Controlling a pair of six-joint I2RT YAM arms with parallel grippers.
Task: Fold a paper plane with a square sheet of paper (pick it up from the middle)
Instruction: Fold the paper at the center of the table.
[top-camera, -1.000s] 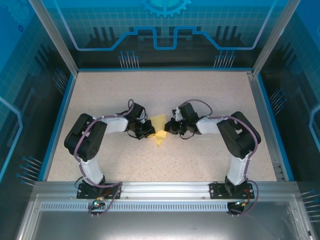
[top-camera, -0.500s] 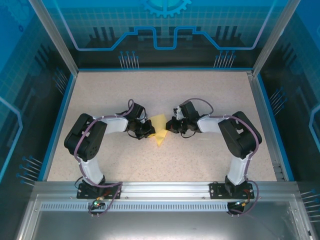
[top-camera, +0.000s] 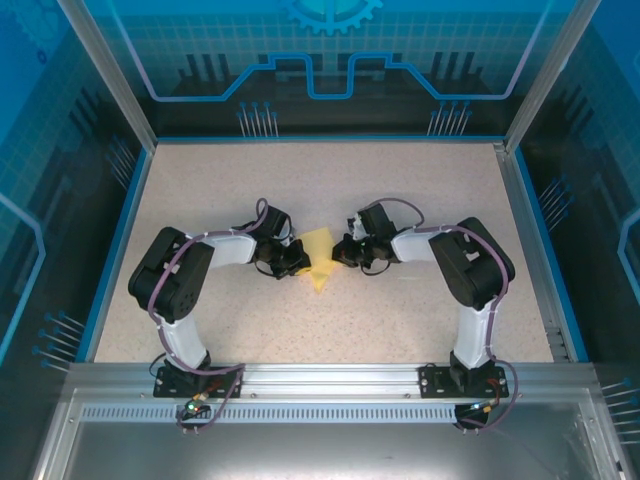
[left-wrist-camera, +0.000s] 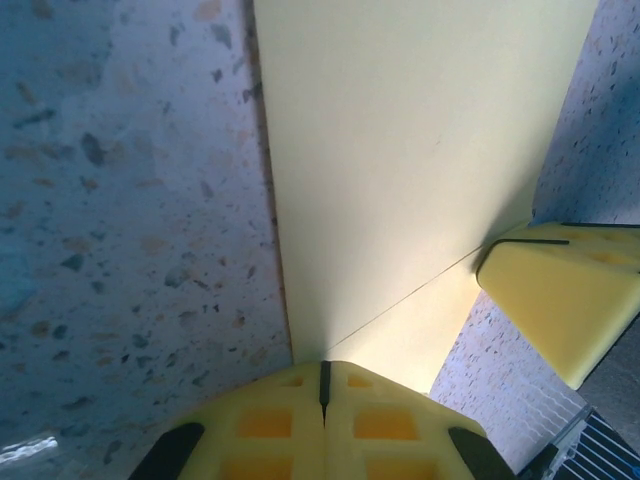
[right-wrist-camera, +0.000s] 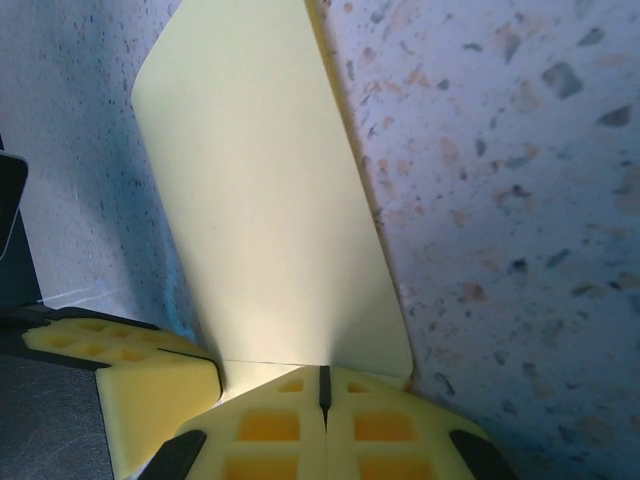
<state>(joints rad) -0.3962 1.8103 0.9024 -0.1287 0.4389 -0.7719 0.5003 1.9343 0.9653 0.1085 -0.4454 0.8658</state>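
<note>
The left jaws are pressed together on an edge of the square sheet of paper (left-wrist-camera: 400, 170). The sheet leaves the seam between their pads (left-wrist-camera: 265, 425) and runs straight ahead of them. The right jaws are likewise closed, pinching the same sheet just beside the left pair. The sheet spans between both pairs, above the speckled bench (left-wrist-camera: 120, 200); whether it touches the bench cannot be told.

This appears to be a folding step. Move both pairs together so that the thin paper neither tears nor buckles. Press the fold flat on the bench before either pair lets go.

The left wrist view shows a fine crease line from the left jaws' seam to the tip of the right jaws. The right wrist view gives you instead the sheet's rounded far corner. The top view gives the outline: a pointed corner projecting from between the two pairs toward the arm bases.
</note>
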